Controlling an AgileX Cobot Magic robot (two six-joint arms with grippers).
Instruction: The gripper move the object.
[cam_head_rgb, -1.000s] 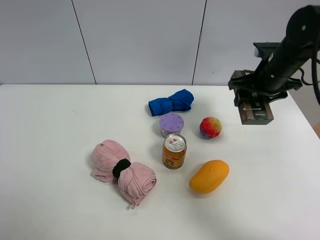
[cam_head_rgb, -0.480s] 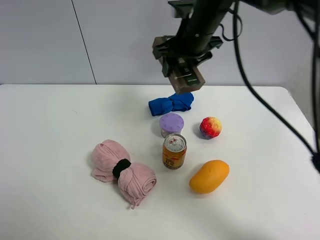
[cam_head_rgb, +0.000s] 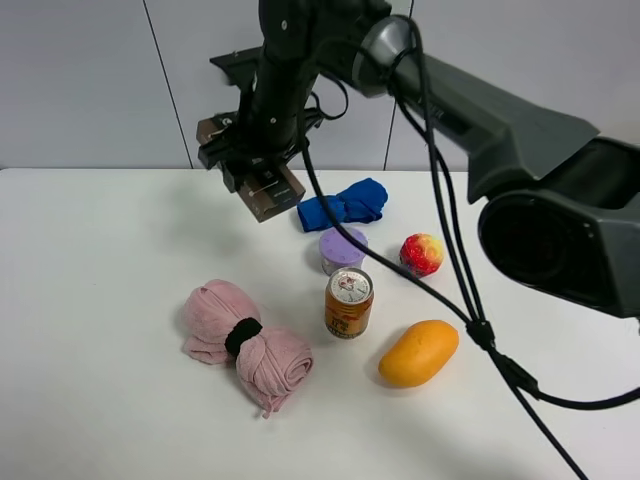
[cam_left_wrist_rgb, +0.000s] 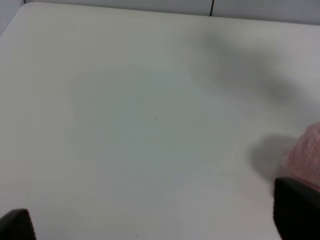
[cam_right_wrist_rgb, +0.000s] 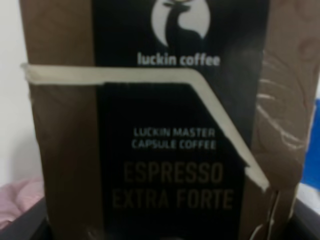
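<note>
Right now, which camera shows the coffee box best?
Right wrist: the coffee box fills the frame, print readable. Exterior high shows it small, held above the table by the right gripper. Left wrist does not show it.

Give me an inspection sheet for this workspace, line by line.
Surface: white table, no spills seen.
Job's things: luckin coffee box, held off the table, up-left of the blue cloth.
Clutter: purple cup, drink can, multicoloured ball, mango, pink towel roll.
Grippers: right claw shut on the box; left claw open, empty.
Cables: black cables trail across the table's right side.
Surroundings: grey panelled wall.
</note>
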